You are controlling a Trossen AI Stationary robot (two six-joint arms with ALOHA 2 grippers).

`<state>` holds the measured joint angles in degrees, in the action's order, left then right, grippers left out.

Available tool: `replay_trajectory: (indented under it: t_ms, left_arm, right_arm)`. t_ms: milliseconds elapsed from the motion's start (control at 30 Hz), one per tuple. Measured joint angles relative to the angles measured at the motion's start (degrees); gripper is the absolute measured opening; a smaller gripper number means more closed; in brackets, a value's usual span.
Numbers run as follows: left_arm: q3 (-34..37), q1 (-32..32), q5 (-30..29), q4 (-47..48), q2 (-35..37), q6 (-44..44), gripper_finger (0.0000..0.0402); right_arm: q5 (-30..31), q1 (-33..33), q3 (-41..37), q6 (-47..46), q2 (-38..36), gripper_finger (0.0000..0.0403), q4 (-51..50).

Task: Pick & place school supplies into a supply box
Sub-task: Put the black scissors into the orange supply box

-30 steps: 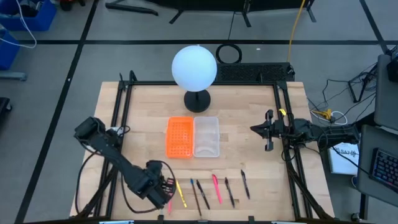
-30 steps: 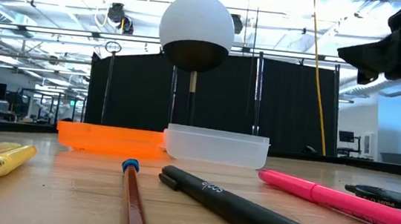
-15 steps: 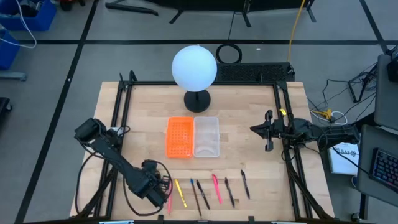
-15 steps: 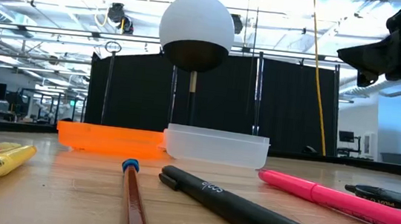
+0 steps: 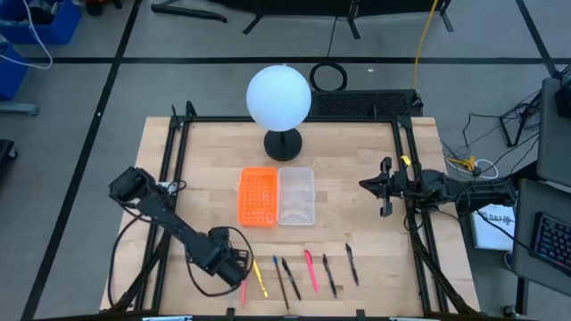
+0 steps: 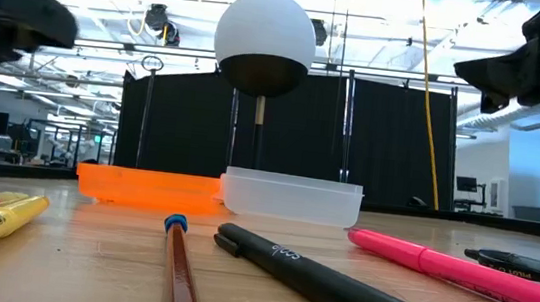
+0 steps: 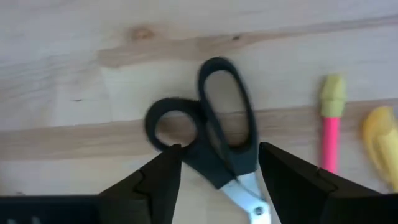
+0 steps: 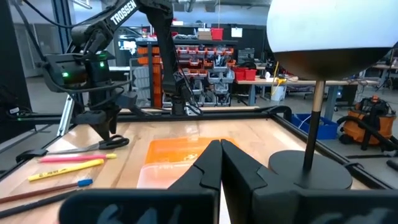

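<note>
The left gripper (image 7: pixel 219 171), fingers spread, hangs over the scissors (image 7: pixel 214 140) near the table's (image 5: pixel 357 169) near-left corner, seemingly not touching. The right gripper (image 8: pixel 221 163), pressed together, waits far right.

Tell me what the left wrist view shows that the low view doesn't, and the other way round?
Only the left wrist view shows the scissors, lying between the open fingers of the left end effector. Only the low view shows the orange tray, the clear box and the white globe lamp. Both show the wooden table, a pink pen and a yellow marker.
</note>
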<state>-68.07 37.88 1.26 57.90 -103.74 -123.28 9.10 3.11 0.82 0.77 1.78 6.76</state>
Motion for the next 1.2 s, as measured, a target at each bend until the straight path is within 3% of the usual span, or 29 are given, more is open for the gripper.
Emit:
replay_trajectory:
  t_ms: [433, 800, 1100, 1200]
  left_arm:
    - [0.2, -0.4, -1.7, 0.5, -0.2, -1.5, 0.0223]
    - [5.0, 0.5, 0.8, -1.7, -0.3, -4.7, 0.0223]
    - [10.1, 0.4, 1.1, -10.2, 0.1, -2.2, 0.0221]
    - [11.5, 0.4, 0.8, -11.9, 0.3, -1.9, 0.0203]
  right_arm:
    - [-0.1, 0.0, 0.0, -0.1, 0.0, 0.0, 0.1]
    - [-0.1, 0.0, 0.0, -0.1, 0.0, 0.0, 0.1]
    - [-0.2, 0.0, 0.0, -0.1, 0.1, 0.0, 0.0]
    - [-0.1, 0.0, 0.0, -0.1, 0.3, 0.0, 0.0]
